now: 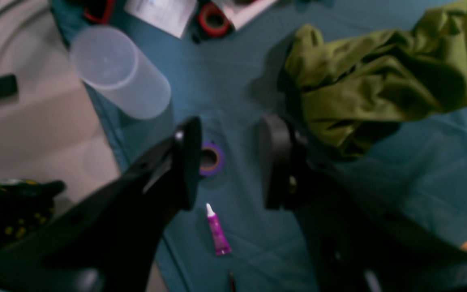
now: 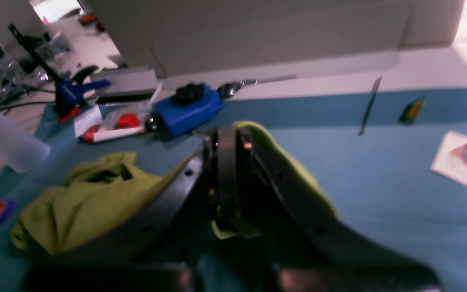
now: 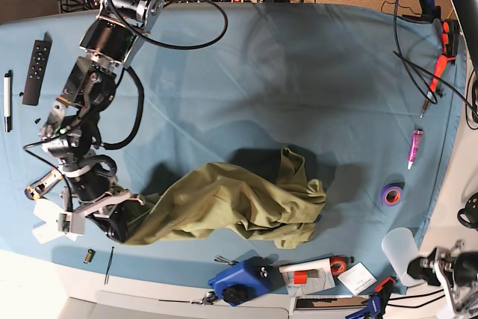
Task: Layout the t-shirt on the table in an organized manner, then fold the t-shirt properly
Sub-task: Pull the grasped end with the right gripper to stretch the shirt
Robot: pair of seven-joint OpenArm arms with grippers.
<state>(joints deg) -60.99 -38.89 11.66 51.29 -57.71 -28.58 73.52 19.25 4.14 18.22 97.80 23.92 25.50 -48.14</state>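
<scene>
Two grippers differ here. Right gripper (image 2: 227, 182) has its fingers (image 2: 226, 162) pressed together on a corner of the t-shirt (image 3: 239, 207), which trails crumpled from them across the near middle of the table (image 3: 246, 72). Left gripper (image 1: 229, 162) hangs partly open and empty above a purple tape roll (image 1: 210, 159), with the shirt just beside its right finger (image 1: 276, 160).

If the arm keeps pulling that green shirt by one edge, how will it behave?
The t-shirt looks floppy: it lies crumpled in folds, so it will likely stretch and drag rather than slide flat. With the right tool shut on only one edge, the bunched far end probably trails behind.
</scene>
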